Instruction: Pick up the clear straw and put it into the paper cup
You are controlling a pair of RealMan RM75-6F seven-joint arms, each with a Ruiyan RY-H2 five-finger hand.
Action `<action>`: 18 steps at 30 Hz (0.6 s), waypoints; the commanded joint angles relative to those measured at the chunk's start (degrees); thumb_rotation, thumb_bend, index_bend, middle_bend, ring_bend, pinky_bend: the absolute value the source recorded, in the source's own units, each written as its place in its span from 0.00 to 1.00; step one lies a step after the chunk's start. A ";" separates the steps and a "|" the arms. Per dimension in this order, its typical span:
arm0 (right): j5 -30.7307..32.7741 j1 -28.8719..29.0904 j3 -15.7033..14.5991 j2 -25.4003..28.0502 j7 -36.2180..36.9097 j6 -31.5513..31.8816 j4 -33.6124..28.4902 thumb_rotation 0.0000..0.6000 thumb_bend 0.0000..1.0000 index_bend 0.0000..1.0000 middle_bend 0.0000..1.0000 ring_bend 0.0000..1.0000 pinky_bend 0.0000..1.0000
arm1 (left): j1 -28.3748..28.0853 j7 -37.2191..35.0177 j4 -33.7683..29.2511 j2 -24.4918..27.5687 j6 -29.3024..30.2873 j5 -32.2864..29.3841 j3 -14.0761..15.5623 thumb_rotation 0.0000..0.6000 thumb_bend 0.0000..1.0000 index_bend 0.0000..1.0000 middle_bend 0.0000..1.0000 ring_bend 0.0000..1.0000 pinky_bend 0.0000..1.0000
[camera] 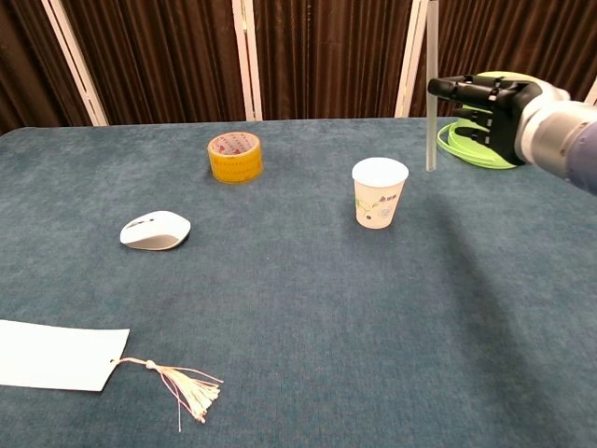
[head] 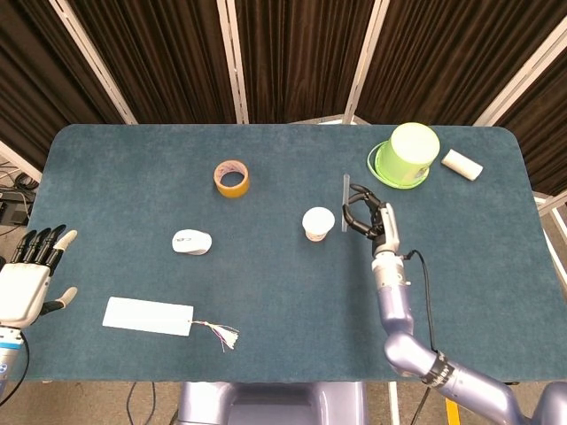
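Head view first: my right hand [head: 368, 220] grips the clear straw [head: 345, 202], held just right of the paper cup [head: 318, 222] on the worktop [head: 133, 177]. My left hand [head: 28, 274] sits at the frame's left edge, fingers apart, holding nothing. Chest view: right hand [camera: 490, 107] holds the straw [camera: 431, 89] upright beside the cup [camera: 379, 192]; its top is cut off by the frame, and I cannot see the left hand.

Head view looks steeply down; chest view lower, slanting down, perhaps nearer.
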 commanded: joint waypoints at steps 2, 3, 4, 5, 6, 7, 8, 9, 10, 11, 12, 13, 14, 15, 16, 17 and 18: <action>0.89 1.68 0.35 -1.29 0.69 -0.64 2.26 1.00 0.37 0.55 0.21 0.00 0.00 | -0.02 0.00 0.00 0.01 -0.05 -0.03 -0.01 1.00 0.25 0.00 0.00 0.00 0.00; 1.03 2.13 0.41 -1.56 0.77 -0.87 2.77 1.00 0.37 0.55 0.21 0.00 0.00 | -0.05 0.03 0.00 0.02 -0.09 -0.06 -0.02 1.00 0.25 0.00 0.00 0.00 0.00; 1.15 2.53 0.46 -1.82 0.80 -0.94 3.27 1.00 0.37 0.55 0.21 0.00 0.00 | -0.08 0.04 -0.04 0.03 -0.15 -0.11 -0.05 1.00 0.25 0.00 0.00 0.00 0.00; 1.31 2.96 0.49 -2.10 0.76 -1.01 3.71 1.00 0.37 0.55 0.21 0.00 0.00 | -0.11 0.05 -0.07 0.05 -0.20 -0.16 -0.06 1.00 0.25 0.00 0.00 0.00 0.00; 1.45 3.31 0.49 -2.32 0.72 -1.06 4.03 1.00 0.37 0.55 0.21 0.00 0.00 | -0.12 0.06 -0.10 0.07 -0.24 -0.20 -0.07 1.00 0.25 0.00 0.00 0.00 0.00; 1.54 3.62 0.46 -2.51 0.68 -1.11 4.29 1.00 0.37 0.55 0.21 0.00 0.00 | -0.15 0.08 -0.13 0.08 -0.30 -0.24 -0.08 1.00 0.25 0.00 0.00 0.00 0.00; 1.58 3.92 0.35 -2.71 0.58 -1.17 4.54 1.00 0.37 0.55 0.21 0.00 0.00 | -0.16 0.07 -0.15 0.09 -0.34 -0.28 -0.09 1.00 0.25 0.00 0.00 0.00 0.00; 1.59 4.23 0.25 -2.89 0.50 -1.24 4.82 1.00 0.37 0.55 0.21 0.00 0.00 | -0.17 0.06 -0.18 0.12 -0.37 -0.30 -0.10 1.00 0.25 0.00 0.00 0.00 0.00; 1.63 4.41 0.21 -2.99 0.47 -1.31 4.98 1.00 0.37 0.55 0.21 0.00 0.00 | -0.19 0.05 -0.20 0.13 -0.40 -0.32 -0.10 1.00 0.25 0.00 0.00 0.00 0.00; 1.81 4.70 0.20 -3.12 0.39 -1.46 5.27 1.00 0.37 0.55 0.21 0.00 0.00 | -0.21 0.01 -0.25 0.14 -0.45 -0.34 -0.10 1.00 0.26 0.00 0.00 0.00 0.00; 1.96 4.94 0.21 -3.21 0.31 -1.59 5.51 1.00 0.37 0.55 0.21 0.00 0.00 | -0.20 -0.02 -0.26 0.16 -0.46 -0.36 -0.10 1.00 0.26 0.00 0.00 0.00 0.00; 2.18 5.30 0.26 -3.34 0.22 -1.80 5.89 1.00 0.37 0.55 0.21 0.00 0.00 | -0.24 -0.03 -0.32 0.18 -0.51 -0.39 -0.13 1.00 0.26 0.00 0.00 0.00 0.00; 2.37 5.64 0.30 -3.44 0.12 -2.04 6.24 1.00 0.37 0.55 0.21 0.00 0.00 | -0.27 -0.04 -0.38 0.22 -0.57 -0.44 -0.14 1.00 0.26 0.00 0.00 0.00 0.00; 2.47 5.82 0.33 -3.49 0.08 -2.12 6.43 1.00 0.38 0.55 0.21 0.00 0.00 | -0.27 -0.05 -0.41 0.23 -0.60 -0.48 -0.14 1.00 0.26 0.00 0.00 0.00 0.00; 2.61 6.19 0.38 -3.64 0.00 -2.19 6.81 1.00 0.38 0.55 0.21 0.00 0.00 | -0.30 -0.09 -0.47 0.27 -0.67 -0.55 -0.17 1.00 0.27 0.00 0.00 0.00 0.00; 2.68 6.45 0.45 -3.74 -0.02 -2.24 7.06 1.00 0.38 0.55 0.21 0.00 0.00 | -0.34 -0.14 -0.50 0.29 -0.75 -0.61 -0.19 1.00 0.28 0.00 0.00 0.00 0.00; 2.79 6.69 0.54 -3.83 -0.02 -2.28 7.31 1.00 0.38 0.55 0.21 0.00 0.00 | -0.38 -0.16 -0.54 0.31 -0.84 -0.68 -0.22 1.00 0.29 0.00 0.00 0.00 0.00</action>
